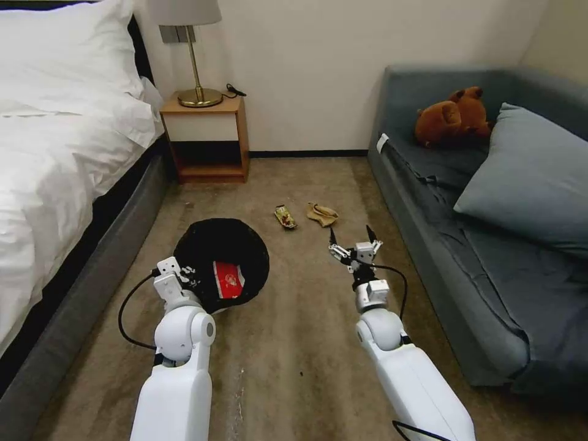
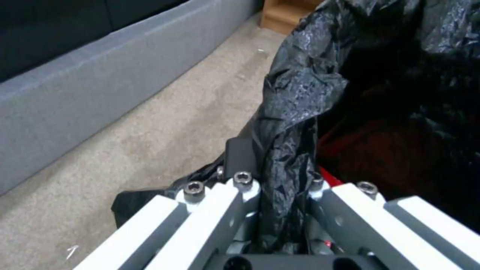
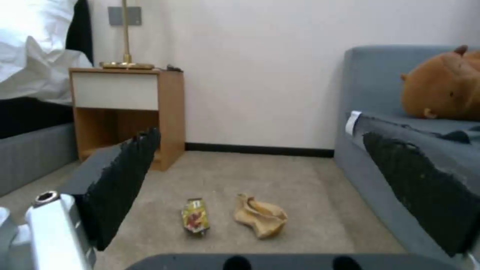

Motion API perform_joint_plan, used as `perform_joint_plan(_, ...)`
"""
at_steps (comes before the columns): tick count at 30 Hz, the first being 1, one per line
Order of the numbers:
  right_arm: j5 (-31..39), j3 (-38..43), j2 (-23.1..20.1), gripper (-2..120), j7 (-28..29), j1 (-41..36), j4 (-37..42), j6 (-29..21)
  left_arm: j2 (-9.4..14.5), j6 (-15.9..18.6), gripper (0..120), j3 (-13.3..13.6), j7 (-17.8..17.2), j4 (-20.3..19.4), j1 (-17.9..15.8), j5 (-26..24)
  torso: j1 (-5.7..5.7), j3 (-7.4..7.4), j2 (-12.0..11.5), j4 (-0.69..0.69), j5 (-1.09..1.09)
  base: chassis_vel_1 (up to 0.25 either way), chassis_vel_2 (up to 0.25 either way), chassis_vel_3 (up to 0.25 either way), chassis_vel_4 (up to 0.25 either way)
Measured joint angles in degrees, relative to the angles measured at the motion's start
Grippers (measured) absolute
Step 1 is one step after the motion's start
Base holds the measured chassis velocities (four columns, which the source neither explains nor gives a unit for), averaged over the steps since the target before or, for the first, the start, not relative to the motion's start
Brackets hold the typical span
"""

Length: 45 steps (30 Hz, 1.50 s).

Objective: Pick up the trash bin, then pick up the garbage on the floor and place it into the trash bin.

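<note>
Pinching the black bag where it folds over the rim, the left gripper (image 2: 277, 195) has its fingers closed on the near edge of the trash bin (image 1: 245, 245), which sits at about ten o'clock from the robot, between the bed (image 1: 61, 153) and the middle of the carpet (image 1: 294, 343). A red-white packet (image 1: 228, 278) lies inside it.

At about one o'clock the right gripper (image 1: 353, 240) hangs low with its two dark fingers (image 3: 120, 176) spread wide and nothing between them. Just beyond their tips, toward twelve o'clock, lie the snack wrapper (image 1: 285, 217) and the crumpled paper (image 1: 321, 214), near each other but apart, well short of the nightstand (image 1: 205, 138).

I judge the bin step done and the collecting under way: two pieces are left on the floor, and the next move calls for lowering the spread fingers over one of them, the paper being nearer the gripper's line, and closing low enough to catch a thin thing against carpet.

From the head I can see the bin's mouth and the packet inside. The left wrist camera shows the bag bunched between the fingers, proof of the grip. The right wrist camera looks along the floor and shows both pieces framed between its fingers, the wrapper (image 3: 195, 216) flat, the paper (image 3: 260, 219) standing up in folds.
</note>
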Motion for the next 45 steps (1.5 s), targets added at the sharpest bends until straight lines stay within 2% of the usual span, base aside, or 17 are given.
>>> perform_joint_plan(25, -0.28, 1.39, 0.21, 100, -1.68, -0.28, -1.38, 1.55, 0.12, 0.11, 2, -0.34, -0.04, -0.79, 0.34, -0.47, 0.0, 0.0, 0.0, 0.0, -0.01, -0.002, 0.002, 0.001, -0.002)
perform_joint_plan(45, -0.28, 0.84, 0.35, 100, -2.28, -0.67, -1.8, 2.09, 0.22, 0.03, 2, -0.65, 0.04, -0.76, 0.29, -0.56, 0.0, 0.0, 0.0, 0.0, -0.01, -0.078, 0.086, 0.087, -0.086)
